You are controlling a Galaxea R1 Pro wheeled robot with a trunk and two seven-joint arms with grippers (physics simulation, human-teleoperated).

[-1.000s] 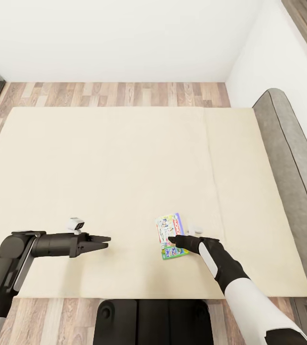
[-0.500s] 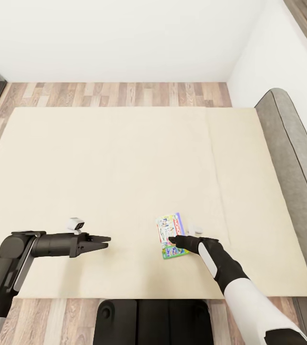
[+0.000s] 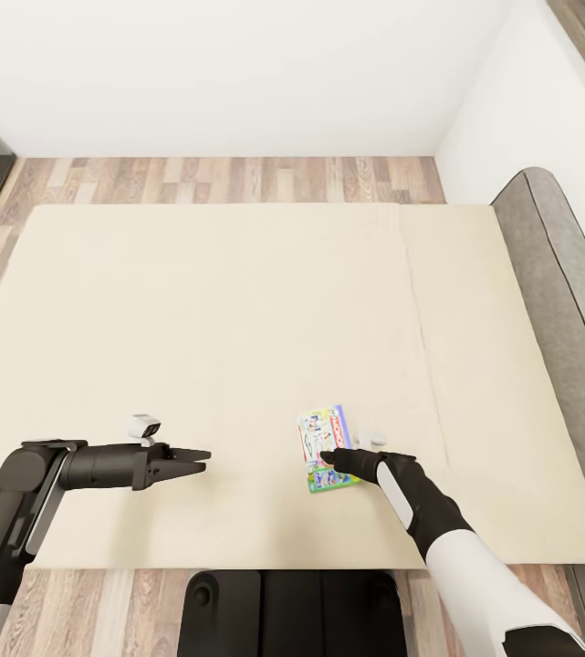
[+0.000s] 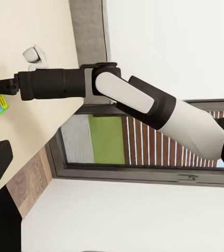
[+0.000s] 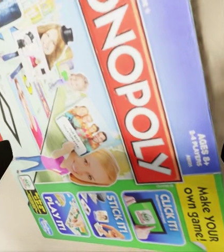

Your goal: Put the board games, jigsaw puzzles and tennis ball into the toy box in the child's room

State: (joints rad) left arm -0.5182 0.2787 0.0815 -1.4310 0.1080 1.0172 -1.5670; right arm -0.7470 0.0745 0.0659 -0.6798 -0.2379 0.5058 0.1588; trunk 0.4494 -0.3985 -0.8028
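Right gripper (image 3: 327,456), jaws spread, reaches low over the game (image 3: 324,447) on the bed (image 3: 237,319); left gripper (image 3: 203,460) hovers open.

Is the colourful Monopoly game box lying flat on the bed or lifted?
Lying flat: the white, green and blue Monopoly game box rests face up on the beige mattress; the right pincer is open over it.

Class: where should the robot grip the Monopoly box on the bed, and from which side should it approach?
Grip the Monopoly box across its two long edges, coming straight down from above: it lies flat on the bed, thin and narrow. The right gripper already sits over it, fingers spread.
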